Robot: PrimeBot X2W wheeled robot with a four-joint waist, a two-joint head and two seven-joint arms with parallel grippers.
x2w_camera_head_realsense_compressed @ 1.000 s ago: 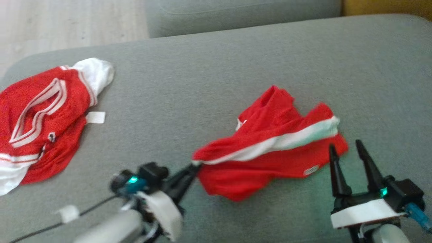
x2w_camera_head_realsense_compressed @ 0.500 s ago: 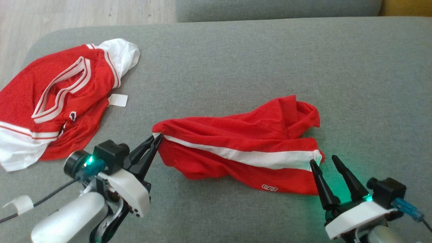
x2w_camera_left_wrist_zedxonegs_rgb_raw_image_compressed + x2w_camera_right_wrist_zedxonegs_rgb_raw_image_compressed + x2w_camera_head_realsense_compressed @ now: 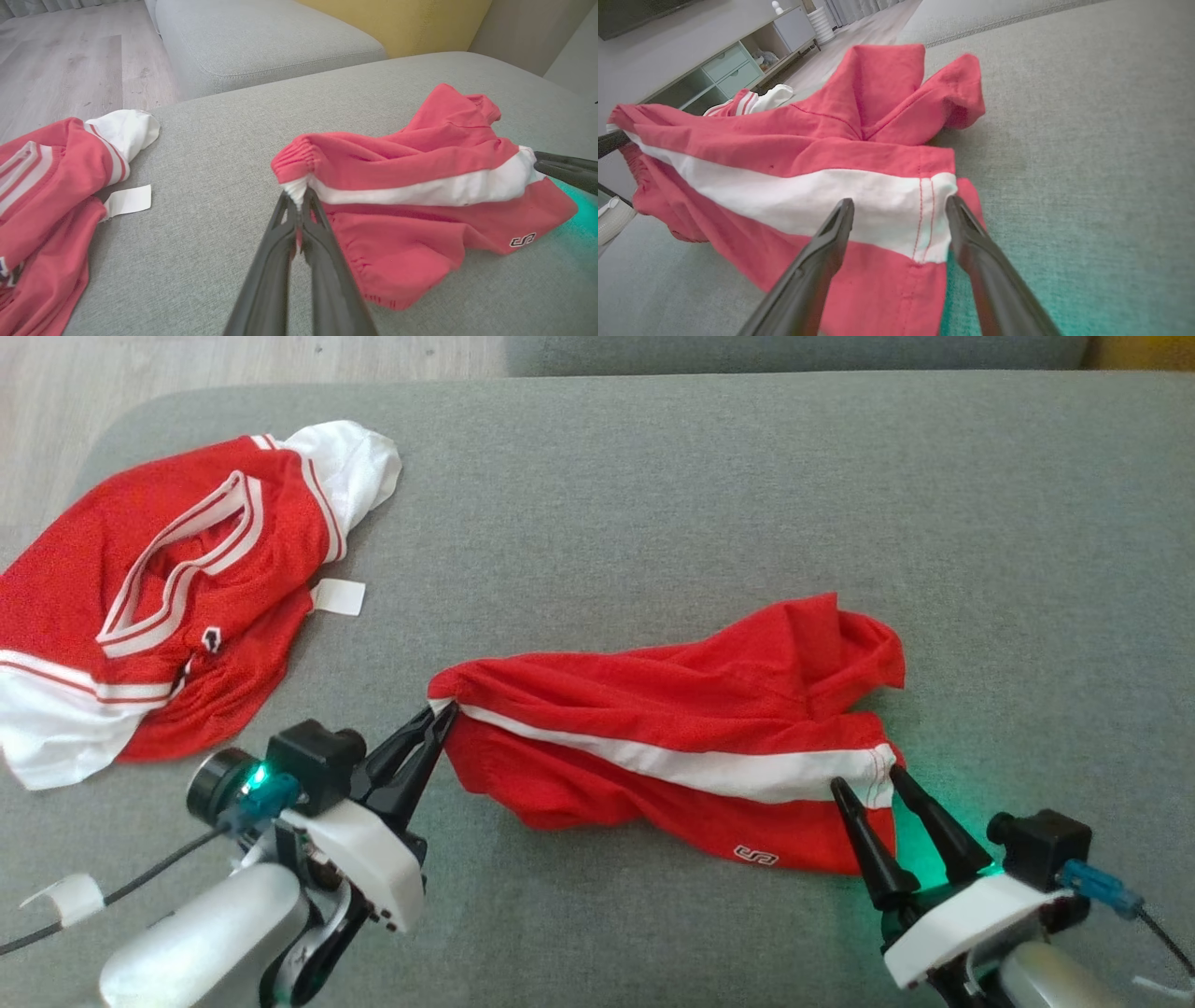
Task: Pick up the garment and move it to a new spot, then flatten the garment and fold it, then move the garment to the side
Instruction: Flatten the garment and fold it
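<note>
A crumpled pair of red mesh shorts with 1 broad white side stripe [image 3: 672,747] lay on the wide grey upholstered sofa seat [image 3: 653,504], a little right of centre in the head view, stretched lengthwise between the 2 grippers. The left gripper [image 3: 446,714] had its 2 dark fingers pressed together, pinching the gathered white end of the stripe at the elasticated waistband corner. That corner seemed raised slightly off the seat. The right gripper [image 3: 864,781] stood with its fingers spread wide, 1 fingertip on each side of the stitched hem end of the white stripe, not clamped on it. A green glow from its light fell on the grey fabric beside it. A small white logo [image 3: 755,855] showed on the red cloth near the lower edge. The upper leg of the shorts was bunched into folds towards the back of the seat.

Well apart, at the seat's left end, a red jersey with white sleeves and a striped white collar [image 3: 159,607] lay rumpled, with a white rectangular tag [image 3: 338,596] just beside it. Beyond the seat lay pale wooden flooring [image 3: 70,56], a second grey cushion [image 3: 261,42] and a yellow cushion [image 3: 397,23].
</note>
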